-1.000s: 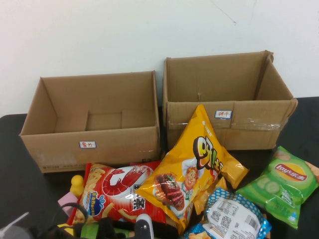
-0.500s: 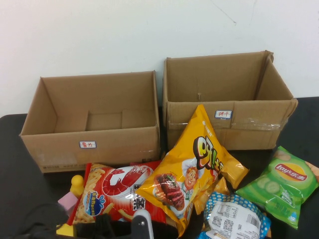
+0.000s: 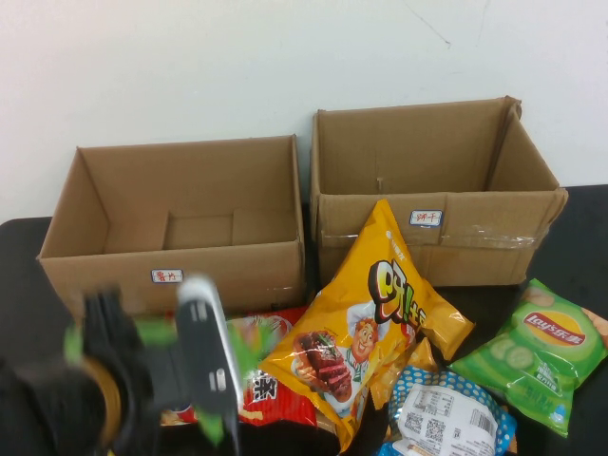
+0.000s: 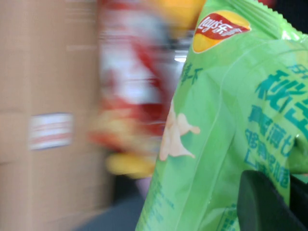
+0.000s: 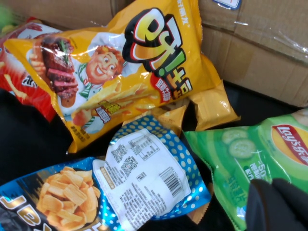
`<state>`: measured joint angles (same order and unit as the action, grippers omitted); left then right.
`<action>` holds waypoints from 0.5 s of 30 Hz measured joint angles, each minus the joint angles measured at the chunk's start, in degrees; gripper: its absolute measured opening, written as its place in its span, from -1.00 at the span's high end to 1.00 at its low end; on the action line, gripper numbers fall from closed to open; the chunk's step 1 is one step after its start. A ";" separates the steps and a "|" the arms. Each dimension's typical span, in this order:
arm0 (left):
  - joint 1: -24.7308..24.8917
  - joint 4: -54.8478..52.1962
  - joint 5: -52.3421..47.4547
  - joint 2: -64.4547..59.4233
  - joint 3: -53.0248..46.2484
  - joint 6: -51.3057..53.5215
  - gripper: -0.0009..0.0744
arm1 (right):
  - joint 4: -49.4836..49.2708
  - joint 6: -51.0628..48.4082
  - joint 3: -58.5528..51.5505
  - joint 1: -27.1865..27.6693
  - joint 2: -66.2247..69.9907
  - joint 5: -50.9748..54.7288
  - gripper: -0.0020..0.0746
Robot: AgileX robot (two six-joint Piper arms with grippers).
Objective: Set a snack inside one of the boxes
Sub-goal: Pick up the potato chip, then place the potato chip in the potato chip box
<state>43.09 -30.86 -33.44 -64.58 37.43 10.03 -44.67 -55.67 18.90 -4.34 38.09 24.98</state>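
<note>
clutter: yellow bag (image 3: 366,318) leans up against the taped box (image 3: 432,190); red shrimp bag (image 3: 261,366) half under it; blue bag (image 3: 446,413) and cucumber Lay's (image 3: 532,351) lie off to the right
in the way: left arm blurs across the red bag
box (image 3: 176,228): back left, label facing front, long axis left-right, open top up
left gripper (image 3: 204,418): pinched on a green bag (image 4: 226,134), lifted well above the table
green bag: long axis roughly along the gripper, logo end pointing away
right gripper (image 5: 279,204): pressed together, holding nothing, over the cucumber Lay's
</note>
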 joint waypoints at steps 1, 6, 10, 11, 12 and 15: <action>-0.54 -4.00 -0.58 0.10 1.77 -1.48 0.95 | -0.09 0.00 0.00 0.00 0.00 0.00 0.95; -5.95 -14.85 1.15 -2.47 9.89 -5.27 0.95 | -0.22 0.00 0.00 0.00 0.00 -0.13 0.95; -14.17 -17.28 8.02 -7.69 16.57 -7.22 0.95 | -0.22 0.00 0.00 0.00 0.00 -0.22 0.95; -15.79 -17.52 10.53 -9.38 17.75 -7.43 0.95 | -0.22 0.00 0.00 0.00 0.00 -0.22 0.95; -17.68 -17.85 13.15 -11.17 19.17 -7.54 0.95 | -0.22 0.00 0.00 0.00 0.00 -0.22 0.95; -21.85 -18.60 19.53 -16.82 22.63 -7.89 0.95 | -0.22 0.00 0.00 0.00 0.00 -0.22 0.95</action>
<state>21.24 -49.46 -13.92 -81.39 60.07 2.14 -44.89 -55.67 18.90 -4.34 38.09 24.76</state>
